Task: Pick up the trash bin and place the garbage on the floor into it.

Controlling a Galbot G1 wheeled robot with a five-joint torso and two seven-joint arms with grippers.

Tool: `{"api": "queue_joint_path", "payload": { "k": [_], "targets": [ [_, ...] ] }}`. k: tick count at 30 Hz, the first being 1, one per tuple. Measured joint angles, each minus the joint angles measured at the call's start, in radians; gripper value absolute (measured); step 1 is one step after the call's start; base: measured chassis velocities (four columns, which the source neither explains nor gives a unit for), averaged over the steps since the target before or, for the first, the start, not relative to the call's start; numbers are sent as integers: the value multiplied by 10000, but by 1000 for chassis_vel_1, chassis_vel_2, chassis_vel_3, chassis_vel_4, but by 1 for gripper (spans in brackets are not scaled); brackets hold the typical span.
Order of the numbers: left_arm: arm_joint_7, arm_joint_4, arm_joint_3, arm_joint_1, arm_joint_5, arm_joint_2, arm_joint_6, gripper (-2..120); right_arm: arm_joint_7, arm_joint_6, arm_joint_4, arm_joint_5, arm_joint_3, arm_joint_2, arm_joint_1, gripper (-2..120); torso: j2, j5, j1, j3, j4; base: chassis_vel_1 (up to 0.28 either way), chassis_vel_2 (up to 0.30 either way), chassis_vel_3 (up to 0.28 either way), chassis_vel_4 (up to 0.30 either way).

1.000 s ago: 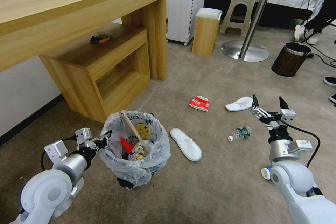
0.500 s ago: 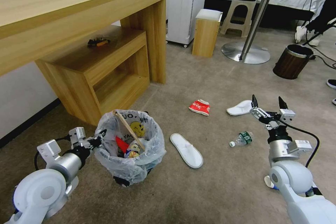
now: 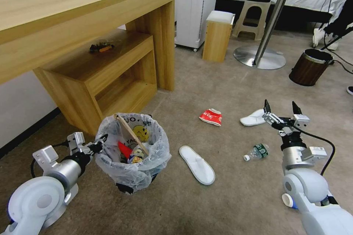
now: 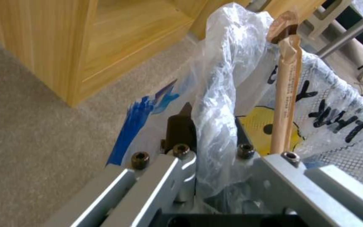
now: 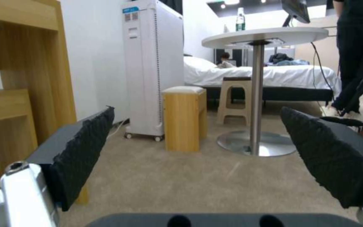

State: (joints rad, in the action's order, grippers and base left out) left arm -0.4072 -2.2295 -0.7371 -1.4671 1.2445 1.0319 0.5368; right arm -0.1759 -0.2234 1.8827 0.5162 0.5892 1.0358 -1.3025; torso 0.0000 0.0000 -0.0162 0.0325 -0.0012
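While the left tool (image 3: 98, 145) is clenched on the rim of the trash bin (image 3: 133, 170), pinching the crinkly bag (image 4: 215, 104) between its fingers, the bin hangs at about 8 o'clock in the head view, just in front of the wooden worktop (image 3: 84, 14). A wooden stick (image 3: 130, 134) and red wrapper (image 3: 124, 150) lie inside. On the floor (image 3: 220, 198), toward 6 o'clock, lies a white slipper (image 3: 196, 164); a red carton (image 3: 211, 116) sits near centre. At 4 o'clock rest a clear bottle (image 3: 257, 151) and a second slipper (image 3: 253, 119). The right tool (image 3: 280, 109) hovers released above them, jaws wide apart. A brown bin (image 3: 310, 67) stands at 2 o'clock.
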Motion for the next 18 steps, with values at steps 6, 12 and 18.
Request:
{"api": "queue_joint_path", "payload": {
  "k": [6,12,18],
  "targets": [
    [1,-22,90,11,-29,0,12,3,0,0,1,5,8,-4,5,100,0,1,0,0,-2,-76,47,59,-64],
    [2,-64,209,4,-122,14,19,3,-1,0,28,10,34,-4,-9,100,0,1,0,0,-1,-66,60,54,-64],
    [8,-94,276,-24,-197,34,20,3,-17,0,52,12,46,-5,-36,100,0,1,-1,0,-1,-70,62,68,-59]
  ]
}}
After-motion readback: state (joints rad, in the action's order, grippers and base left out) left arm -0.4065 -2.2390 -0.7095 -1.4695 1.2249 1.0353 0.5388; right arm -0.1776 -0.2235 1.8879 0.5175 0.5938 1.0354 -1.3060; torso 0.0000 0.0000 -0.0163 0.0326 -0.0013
